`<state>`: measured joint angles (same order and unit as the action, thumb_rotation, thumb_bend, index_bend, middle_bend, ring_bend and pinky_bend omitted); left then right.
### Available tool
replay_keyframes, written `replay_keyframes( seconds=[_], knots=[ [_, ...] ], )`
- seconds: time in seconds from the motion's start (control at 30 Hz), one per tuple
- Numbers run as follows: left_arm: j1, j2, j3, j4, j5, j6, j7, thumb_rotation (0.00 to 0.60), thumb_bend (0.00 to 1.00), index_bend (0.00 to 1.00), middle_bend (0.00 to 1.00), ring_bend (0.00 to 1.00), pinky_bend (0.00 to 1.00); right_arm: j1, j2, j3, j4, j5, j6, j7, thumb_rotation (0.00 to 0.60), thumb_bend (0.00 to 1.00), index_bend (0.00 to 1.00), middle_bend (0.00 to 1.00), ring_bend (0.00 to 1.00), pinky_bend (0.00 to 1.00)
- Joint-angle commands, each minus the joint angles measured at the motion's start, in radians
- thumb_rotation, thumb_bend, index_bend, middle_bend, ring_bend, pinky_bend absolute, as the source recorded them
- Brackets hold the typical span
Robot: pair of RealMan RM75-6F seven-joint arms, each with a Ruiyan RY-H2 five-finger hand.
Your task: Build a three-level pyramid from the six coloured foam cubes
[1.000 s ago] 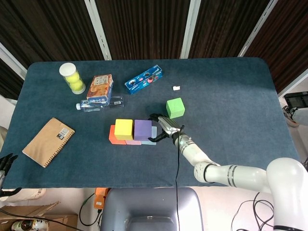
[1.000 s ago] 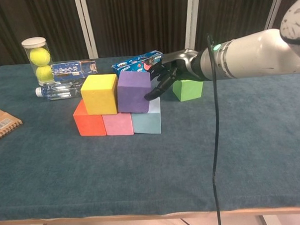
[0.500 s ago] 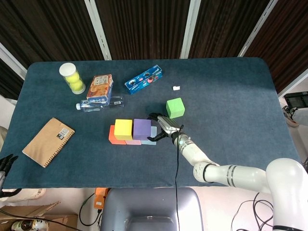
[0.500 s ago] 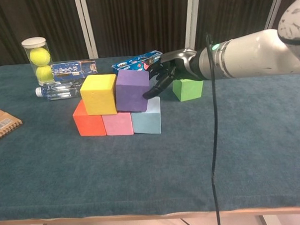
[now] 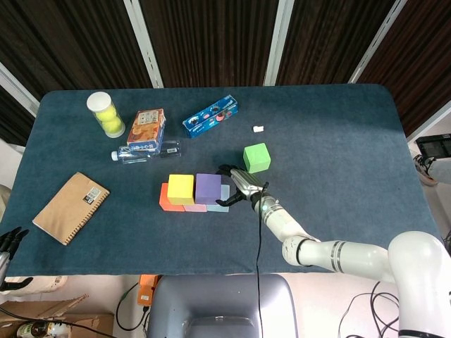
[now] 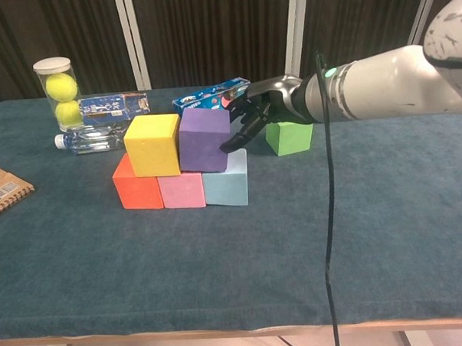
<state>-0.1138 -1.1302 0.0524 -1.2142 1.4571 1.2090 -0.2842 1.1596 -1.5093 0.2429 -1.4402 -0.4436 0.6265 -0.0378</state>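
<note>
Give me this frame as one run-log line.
stage: second level placed | right hand: at purple cube, grip unclear | green cube: loose on table | left hand: idle at edge

Matt foam purple cube, napped cloth table

My right hand reaches in from the right, fingers touching the right face of the purple cube. Purple and yellow sit side by side atop the orange, pink and blue row. The green cube stands farther right.
</note>
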Motion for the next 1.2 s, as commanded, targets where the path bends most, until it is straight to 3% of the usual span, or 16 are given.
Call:
replay_keyframes(
  seconds=[0.03, 0.27, 0.5, 1.0, 1.2],
  knots=[
    [0.000, 0.001, 0.000, -0.001, -0.001, 0.000, -0.002, 0.600, 0.15, 0.09, 0.02, 0.00, 0.10, 0.002, 0.001, -0.002, 0.000, 0.005, -0.003, -0.004, 0.600, 0.58, 0.37, 0.07, 0.00, 0.00],
    [-0.003, -0.001, 0.001, 0.001, -0.001, -0.008, -0.004, 0.600, 0.15, 0.09, 0.02, 0.00, 0.10, 0.002, 0.004, -0.004, 0.001, 0.010, -0.002, -0.008, 0.600, 0.58, 0.25, 0.06, 0.00, 0.00],
    [-0.011, -0.002, 0.001, 0.003, 0.005, -0.014, -0.007, 0.600, 0.15, 0.09, 0.02, 0.00, 0.10, 0.005, 0.009, -0.008, -0.007, 0.027, 0.003, -0.017, 0.600, 0.39, 0.13, 0.05, 0.00, 0.00],
    [-0.008, 0.000, 0.000, 0.004, 0.002, -0.008, -0.011, 0.600, 0.15, 0.09, 0.02, 0.00, 0.10, 0.016, 0.015, -0.017, -0.028, 0.051, 0.019, -0.043, 0.600, 0.28, 0.15, 0.04, 0.00, 0.00],
    [-0.007, -0.001, 0.000, 0.007, 0.003, -0.006, -0.015, 0.600, 0.15, 0.09, 0.02, 0.00, 0.10, 0.020, 0.000, -0.018, -0.025, 0.060, 0.054, -0.060, 0.600, 0.27, 0.27, 0.04, 0.00, 0.00]
  ],
)
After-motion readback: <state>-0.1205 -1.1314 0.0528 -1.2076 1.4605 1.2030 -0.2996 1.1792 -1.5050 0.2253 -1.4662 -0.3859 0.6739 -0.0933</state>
